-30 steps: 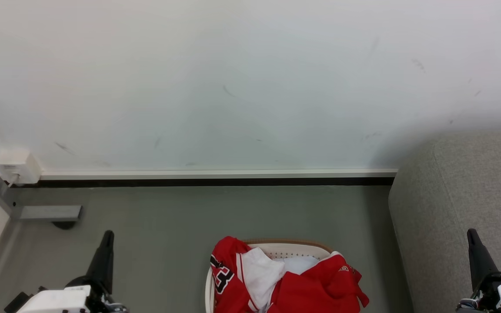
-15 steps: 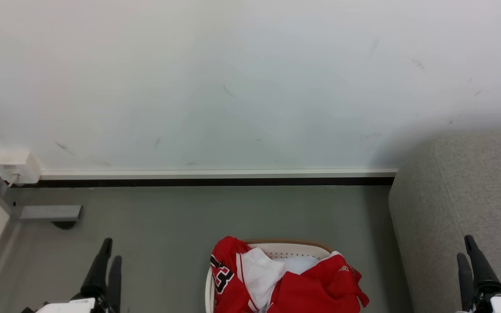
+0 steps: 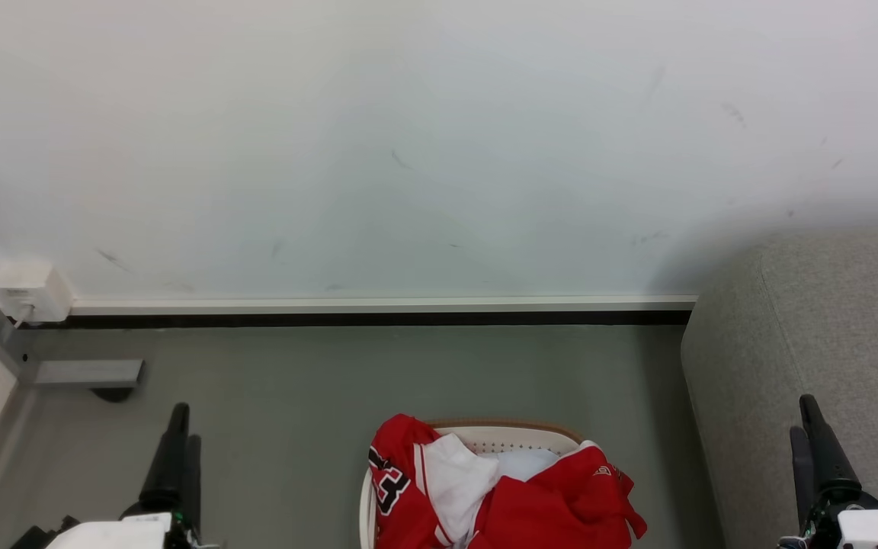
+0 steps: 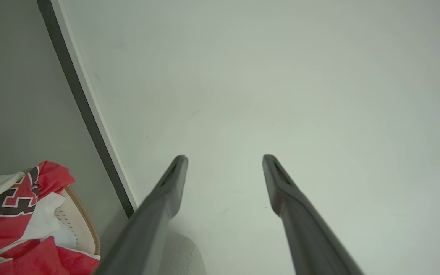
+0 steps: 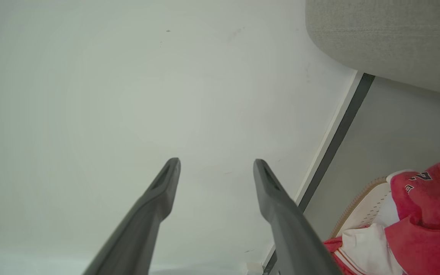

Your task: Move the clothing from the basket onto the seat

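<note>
Lying heaped in the basket (image 3: 511, 435), the clothing (image 3: 561, 503) was red and white fabric. A jersey (image 3: 397, 465) with white trim and a black-and-white number draped over the left rim, its white lining turned out beside it. A second red bundle spilled over the right rim. A pale patch of basket bottom showed between them, toward the far side. The basket stood on the grey floor (image 3: 294, 381) at the bottom edge of the head view, its near half cut off.

The seat (image 3: 828, 343), grey and upholstered, stood to the right of the basket, near but apart from it. The part in view carried no clothing.

The left tool (image 3: 184, 424) had its fingers apart, with nothing between them in the left wrist view. It was held over the floor well left of the basket, touching no fabric. The right tool (image 3: 801, 415) was likewise spread and empty in the right wrist view, in front of the seat's side, right of the basket.

Beyond these were a white wall (image 3: 439, 152), a dark-edged skirting (image 3: 378, 306) and a small white box (image 3: 27, 288) at the skirting's left end.

Progress, as judged: nothing transferred; every garment visible was in or over the basket. Left to do: lower a tool onto the fabric, close on a fold, lift clear of the rim, carry right to the seat, release, then repeat for the other garment. Whether more lay under the top layer could not be told.
</note>
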{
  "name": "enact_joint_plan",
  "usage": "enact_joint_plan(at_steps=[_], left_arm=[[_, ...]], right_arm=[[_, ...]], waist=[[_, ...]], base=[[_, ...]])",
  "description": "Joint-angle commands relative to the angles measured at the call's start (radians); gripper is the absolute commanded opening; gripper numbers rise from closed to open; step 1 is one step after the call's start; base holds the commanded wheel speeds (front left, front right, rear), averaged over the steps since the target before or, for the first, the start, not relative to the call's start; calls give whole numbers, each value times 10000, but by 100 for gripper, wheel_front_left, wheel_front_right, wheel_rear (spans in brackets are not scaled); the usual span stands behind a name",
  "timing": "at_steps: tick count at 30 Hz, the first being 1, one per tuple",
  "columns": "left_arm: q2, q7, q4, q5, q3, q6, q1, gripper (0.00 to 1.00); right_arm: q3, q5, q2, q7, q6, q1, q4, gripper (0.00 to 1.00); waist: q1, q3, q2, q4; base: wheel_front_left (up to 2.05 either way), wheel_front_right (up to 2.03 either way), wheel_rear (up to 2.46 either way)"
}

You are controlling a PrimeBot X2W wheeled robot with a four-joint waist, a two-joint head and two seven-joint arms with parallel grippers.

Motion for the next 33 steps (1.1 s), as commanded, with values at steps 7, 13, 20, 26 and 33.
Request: enact_joint_plan(at_steps=[7, 13, 20, 26, 33], left_arm=[[81, -362, -523, 1413, -22, -36, -239, 100], [90, -601, -753, 2668, -68, -43, -203, 100], [99, -867, -997, 4354, -308, -1, -118, 100], [107, -1082, -1154, 5759, -423, 237, -2, 100], [118, -1307, -1209, 7389, -567, 486, 67, 100]], right_arm=[[313, -919, -299, -400, -4, -326, -425, 100], [542, -1834, -363, -642, -5, -322, -608, 100], [773, -3211, -495, -908, -6, -322, -692, 100], [957, -4601, -560, -1121, -7, -289, -599, 100], [1144, -6170, -630, -1351, -8, -247, -676, 100]], waist=[[0, -6, 0, -21], [0, -16, 0, -67], [0, -32, 0, -112], [0, -55, 0, -147], [0, -48, 0, -192]], base=[[0, 0, 0], [0, 0, 0], [0, 0, 0], [0, 0, 0], [0, 0, 0]])
